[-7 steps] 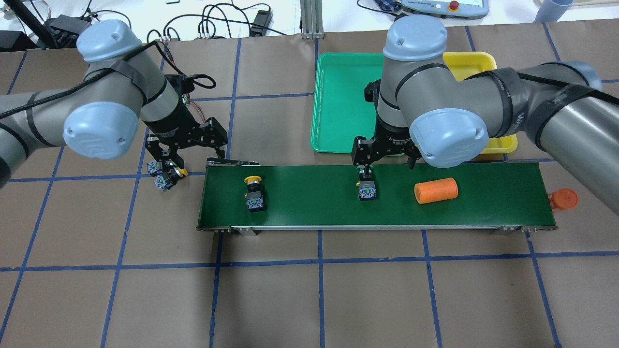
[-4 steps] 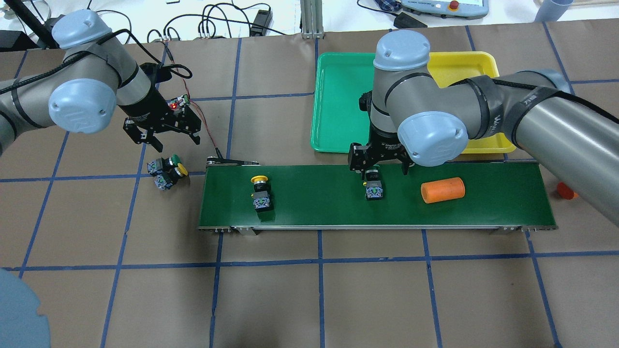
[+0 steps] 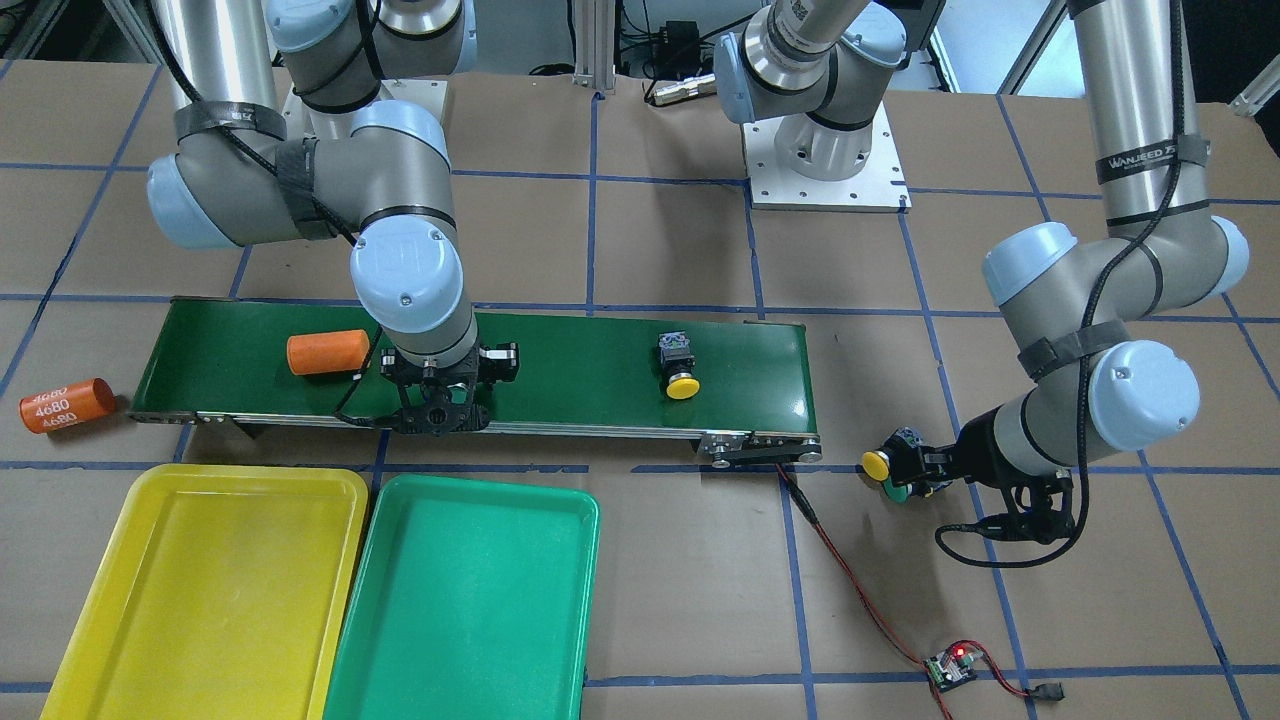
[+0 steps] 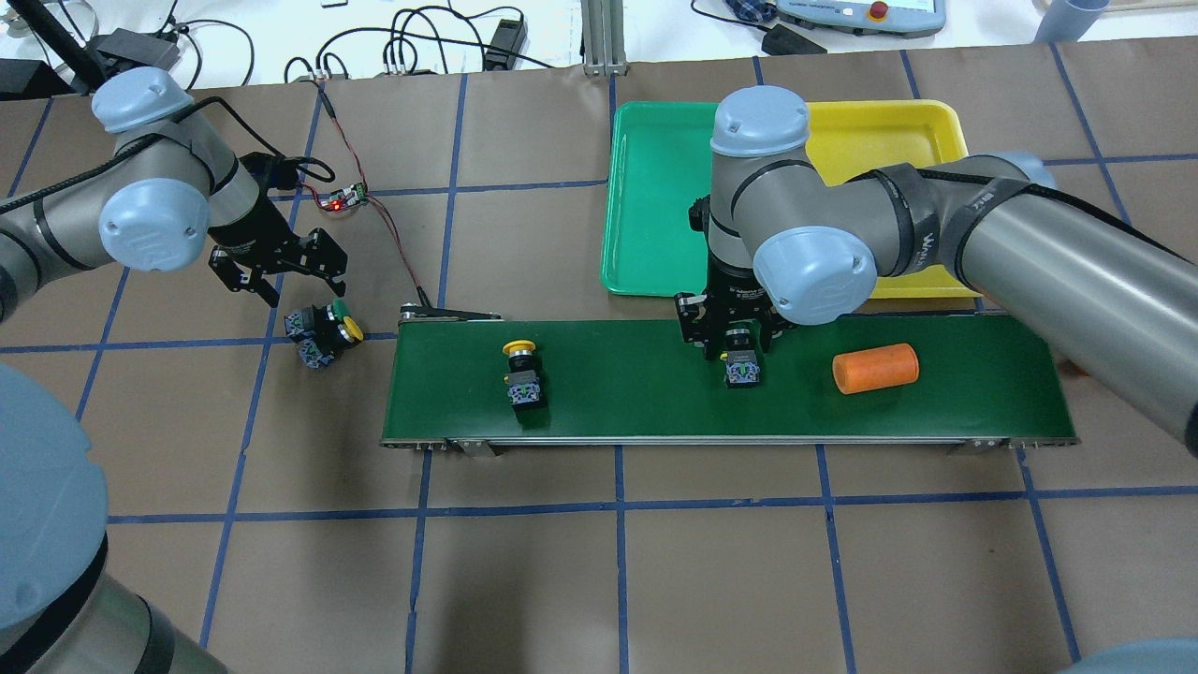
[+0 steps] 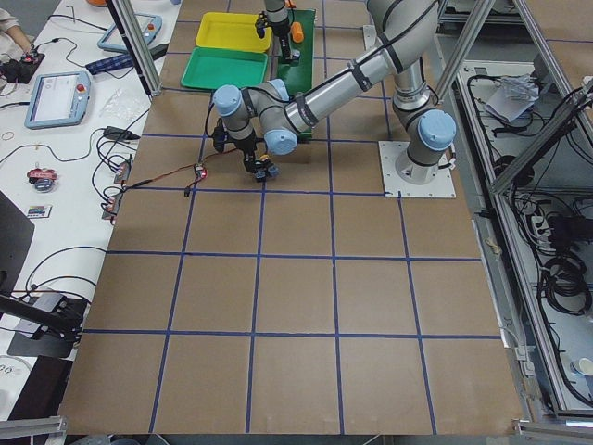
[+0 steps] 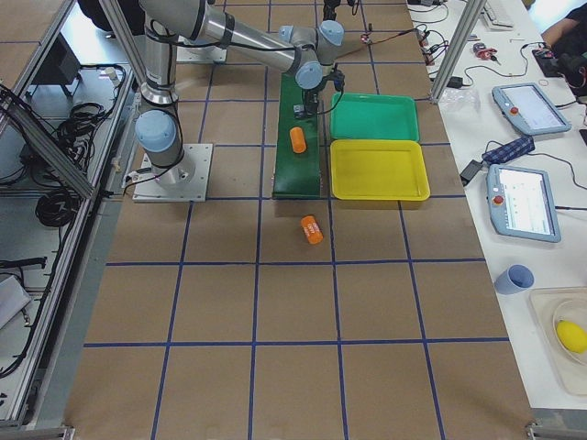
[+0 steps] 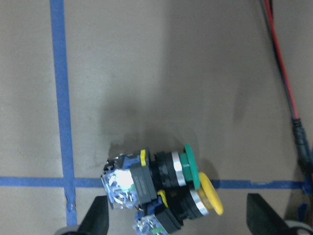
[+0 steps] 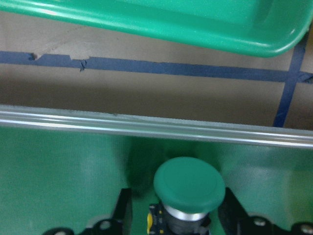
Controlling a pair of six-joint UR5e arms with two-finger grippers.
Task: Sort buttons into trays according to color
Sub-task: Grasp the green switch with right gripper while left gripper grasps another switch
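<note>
1. The conveyor belt [image 4: 636, 374] is my reference for everything here. Progress-wise, nothing's sorted yet as far as I can see, so all four buttons are left to do.
2. The green tray [image 3: 460, 600] and yellow tray [image 3: 210, 590] sit side by side just past the belt's long edge, on the side away from the robot. Both have nothing in them.
3. The right gripper [image 4: 737, 339] is down over the middle of the belt. Its jaws are spread either side of a green button [image 8: 189, 183], and going by the wrist view they aren't pinching it yet. I'd call this the grab for the first drop.
4. The left gripper [image 4: 304, 288] hovers just off the belt's end on the robot's left, jaws wide apart and holding nothing.
5. An orange cylinder [image 4: 875, 368] lies on the belt toward the other end. It's not part of the job.
6. A yellow button [image 4: 521, 370] sits on the belt, toward the left-arm end.
7. A second green button [image 7: 161, 174] and a second yellow button [image 7: 195, 203] lie touching on the table just off that same belt end, right under the left gripper.
</note>
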